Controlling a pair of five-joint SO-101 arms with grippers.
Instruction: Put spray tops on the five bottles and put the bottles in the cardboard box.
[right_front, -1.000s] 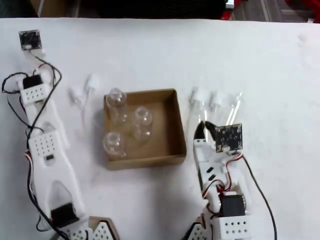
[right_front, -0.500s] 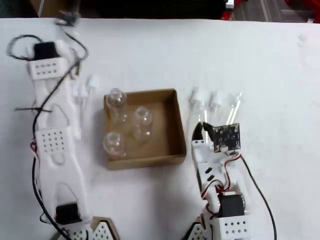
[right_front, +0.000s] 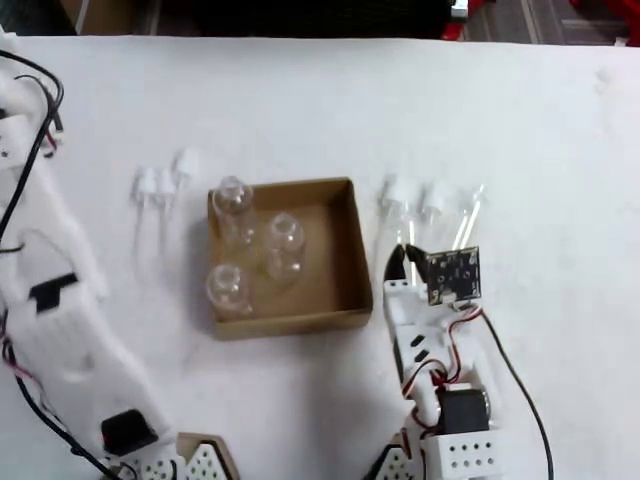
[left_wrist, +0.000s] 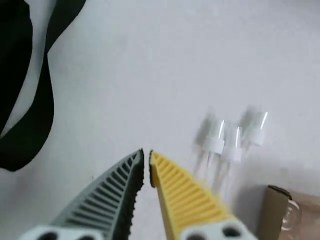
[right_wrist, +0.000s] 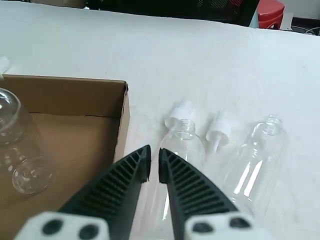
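**Left arm swinging clear, right pincer nearer the loose bottles**

Swinging out to the far left in the high view, the left arm (right_front: 50, 300) is uncovering three spray tops (right_front: 160, 185) left of the cardboard box (right_front: 345, 250), which is holding three uncapped bottles (right_front: 283, 240). From the left wrist, I'm seeing the left gripper (left_wrist: 146, 161) closed and empty. From the right wrist, the right gripper (right_wrist: 154, 162) is closed too, with two lying bottles (right_wrist: 186, 142) just beyond it, necks pointing far.

My left arm (right_front: 50, 310) runs off the high view's left edge. From my left wrist the cardboard box (left_wrist: 278, 207) is cut to one corner; the spray tops (left_wrist: 232, 150) blur.
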